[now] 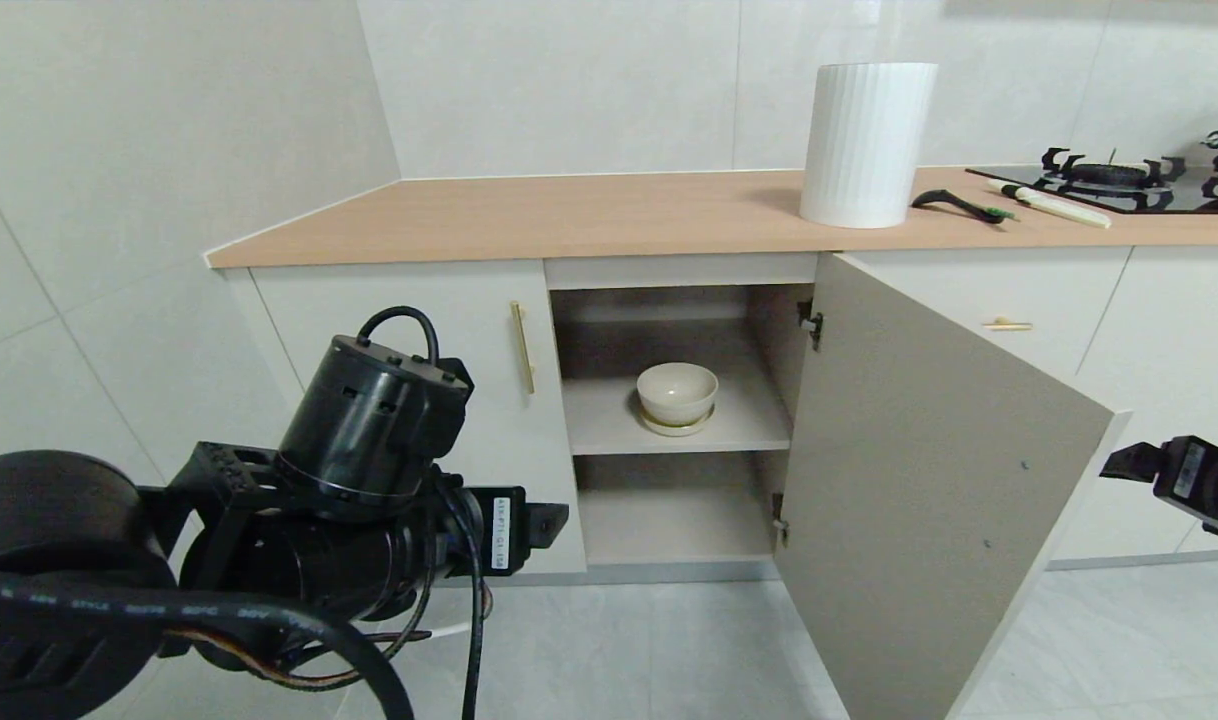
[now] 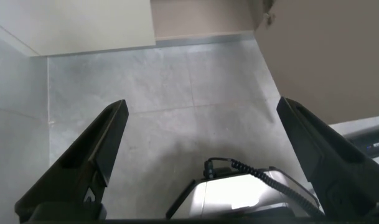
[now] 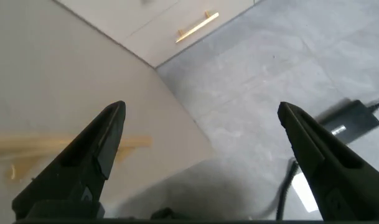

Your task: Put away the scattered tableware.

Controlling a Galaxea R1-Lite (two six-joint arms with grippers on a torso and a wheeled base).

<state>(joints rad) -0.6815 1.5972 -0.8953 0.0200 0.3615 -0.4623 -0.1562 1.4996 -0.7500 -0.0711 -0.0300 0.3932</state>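
A cream bowl (image 1: pixel 677 392) sits on a small plate (image 1: pixel 675 427) on the upper shelf of the open cabinet (image 1: pixel 669 410). On the counter lie a black-handled utensil (image 1: pixel 959 205) and a white-handled knife (image 1: pixel 1054 205). My left gripper (image 2: pixel 201 109) hangs open over the floor tiles, low and left of the cabinet, holding nothing. My right gripper (image 3: pixel 201 112) is open and holds nothing. It is just outside the open cabinet door (image 1: pixel 919 470), with its arm (image 1: pixel 1184 480) at the right edge of the head view.
The door swings out toward me and stands between the right arm and the shelves. Its gold handle (image 3: pixel 71 146) faces the right gripper. A tall white ribbed container (image 1: pixel 867 143) stands on the wooden counter (image 1: pixel 569 215), and a gas stove (image 1: pixel 1119 185) is at far right. The lower shelf (image 1: pixel 669 525) is bare.
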